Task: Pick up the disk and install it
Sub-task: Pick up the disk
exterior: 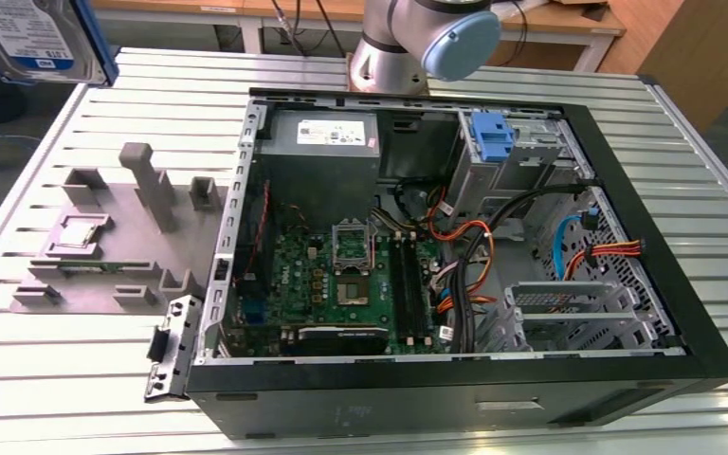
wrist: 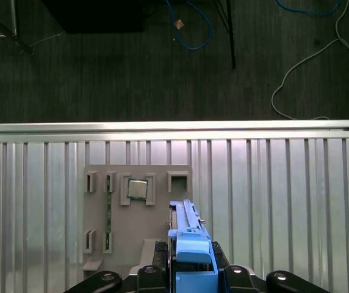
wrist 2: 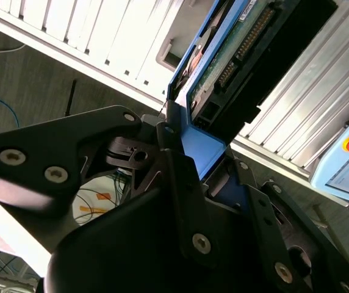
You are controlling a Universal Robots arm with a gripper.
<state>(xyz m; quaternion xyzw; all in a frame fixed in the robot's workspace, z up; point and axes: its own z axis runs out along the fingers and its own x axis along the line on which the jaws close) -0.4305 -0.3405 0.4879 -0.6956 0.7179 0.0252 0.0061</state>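
The disk [exterior: 33, 38], a silver drive with a white-and-blue label in a blue bracket, hangs high above the table's far corner at the exterior view's left. In the second wrist view the disk [wrist 2: 235, 55] shows its green board and connector edge, and my gripper [wrist 2: 193, 152] is shut on its blue bracket. Seen edge-on in the first wrist view, the disk [wrist: 188, 241] stands upright between my black fingers [wrist: 158, 251], with the gripper [wrist: 190, 262] above the grey fixture plate.
An open computer case [exterior: 667, 313] lies on the slatted metal table [exterior: 61, 379], with a motherboard, a grey power supply [exterior: 319, 133], a blue latch piece [exterior: 497, 137] and a metal drive cage [exterior: 567, 303]. A grey fixture plate [exterior: 111, 237] lies beside it. The arm's base [exterior: 396, 47] stands behind.
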